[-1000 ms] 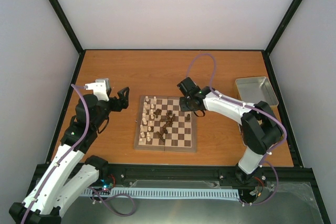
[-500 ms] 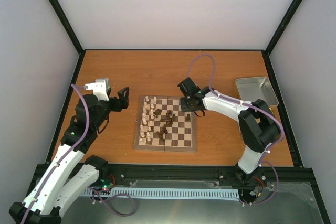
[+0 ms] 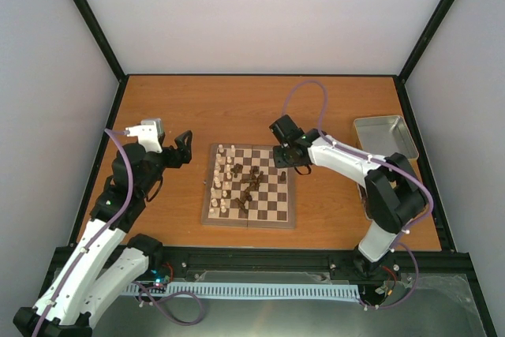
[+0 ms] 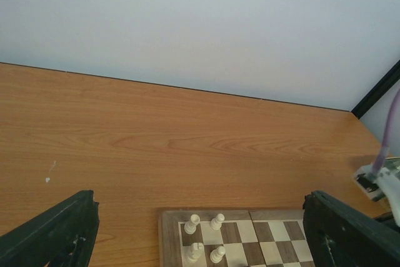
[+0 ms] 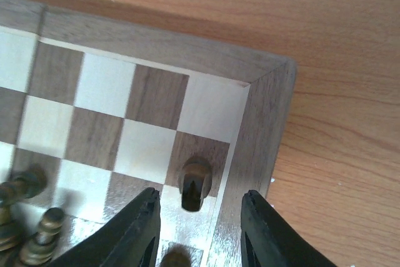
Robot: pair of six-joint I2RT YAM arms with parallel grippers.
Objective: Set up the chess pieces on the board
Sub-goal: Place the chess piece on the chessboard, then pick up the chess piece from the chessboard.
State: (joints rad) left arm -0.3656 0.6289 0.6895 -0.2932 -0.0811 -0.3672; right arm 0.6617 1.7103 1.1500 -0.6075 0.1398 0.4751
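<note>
The board (image 3: 247, 224) lies mid-table, with dark chess pieces (image 3: 251, 181) bunched near its centre and cream pieces (image 3: 224, 183) along its left side. My right gripper (image 3: 282, 162) hovers over the board's far right corner. In the right wrist view it (image 5: 200, 195) is open, and a dark piece (image 5: 195, 181) stands on a dark edge square between the fingers (image 5: 139, 226), touching neither. More dark pieces (image 5: 25, 217) lean at the lower left. My left gripper (image 3: 183, 148) is open left of the board and holds nothing (image 4: 200, 198).
A metal tray (image 3: 384, 136) sits at the table's right edge behind the right arm. Cream pieces (image 4: 205, 237) stand on the board's far left corner in the left wrist view. Bare wooden table (image 4: 187, 136) stretches to the back wall.
My right gripper has gone from shut to open, letting go of the dark piece, which now stands on its square. The left arm has barely moved.
</note>
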